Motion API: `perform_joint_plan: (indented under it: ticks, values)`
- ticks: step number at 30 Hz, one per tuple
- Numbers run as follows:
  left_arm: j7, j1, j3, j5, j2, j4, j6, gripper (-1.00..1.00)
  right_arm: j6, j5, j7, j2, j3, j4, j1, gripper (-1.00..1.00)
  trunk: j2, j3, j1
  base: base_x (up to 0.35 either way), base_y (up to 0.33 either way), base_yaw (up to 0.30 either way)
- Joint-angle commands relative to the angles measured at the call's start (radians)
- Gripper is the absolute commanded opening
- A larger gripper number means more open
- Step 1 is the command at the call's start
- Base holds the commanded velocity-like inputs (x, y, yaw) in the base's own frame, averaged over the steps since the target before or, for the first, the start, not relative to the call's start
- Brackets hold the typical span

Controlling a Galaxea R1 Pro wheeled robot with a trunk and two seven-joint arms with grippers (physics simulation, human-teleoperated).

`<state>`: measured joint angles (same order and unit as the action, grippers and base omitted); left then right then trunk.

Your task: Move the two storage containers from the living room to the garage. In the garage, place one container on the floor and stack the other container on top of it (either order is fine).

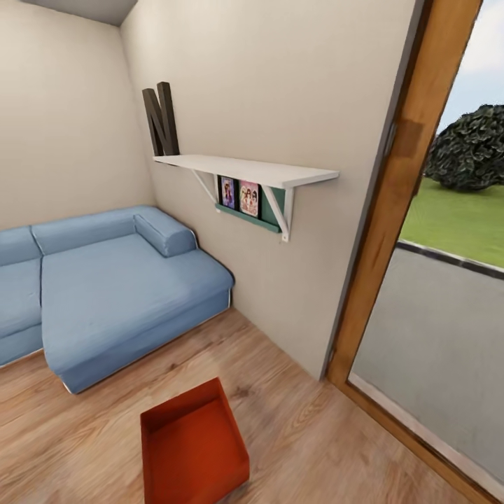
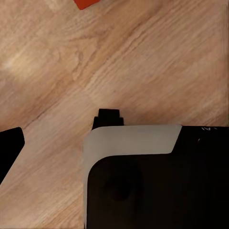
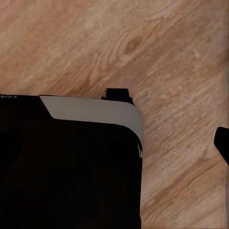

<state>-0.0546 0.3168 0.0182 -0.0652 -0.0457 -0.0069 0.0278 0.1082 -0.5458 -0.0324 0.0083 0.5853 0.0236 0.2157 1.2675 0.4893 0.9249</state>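
One orange-red storage container (image 1: 192,444) sits on the light wood plank floor of the living room, low in the head view and just in front of me; its inside is bare. A red corner of a container (image 2: 86,3) shows at the edge of the left wrist view. My left gripper (image 2: 114,145) hangs over the wood floor beside my dark base, one black finger (image 2: 9,145) far off to the side, so it stands open. My right gripper (image 3: 117,143) is likewise open, with one finger (image 3: 222,143) at the frame's edge. Both hold nothing.
A blue corner sofa (image 1: 105,287) fills the left. A white wall shelf (image 1: 245,169) with pictures juts from the beige wall ahead. A wood-framed glass door (image 1: 434,280) stands at the right. My own black, grey-rimmed base (image 2: 157,186) lies under both wrists.
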Motion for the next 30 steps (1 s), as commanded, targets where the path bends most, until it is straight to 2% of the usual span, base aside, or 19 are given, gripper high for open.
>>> perform_joint_plan:
  ticks: [1, 9, 30]
  values:
    - [-0.004, 0.0, 0.003, -0.007, 0.0, 0.0, 0.003, 1.0, 0.004, -0.008, -0.001, 0.001, 0.008, 0.002, 0.001, 1.0, 0.0, 0.001, 0.0, 0.242, -0.167, 0.0]
    - [-0.004, 0.0, 0.003, -0.007, -0.001, -0.001, 0.003, 1.0, 0.005, -0.008, -0.001, 0.0, 0.008, 0.002, 0.001, 1.0, 0.0, 0.001, 0.0, 0.147, -0.1, 0.068]
    - [-0.004, 0.001, 0.002, -0.008, -0.002, 0.0, 0.003, 1.0, 0.006, -0.008, -0.001, -0.001, 0.008, 0.002, 0.001, 1.0, 0.0, 0.001, 0.0, 0.002, -0.001, 0.265]
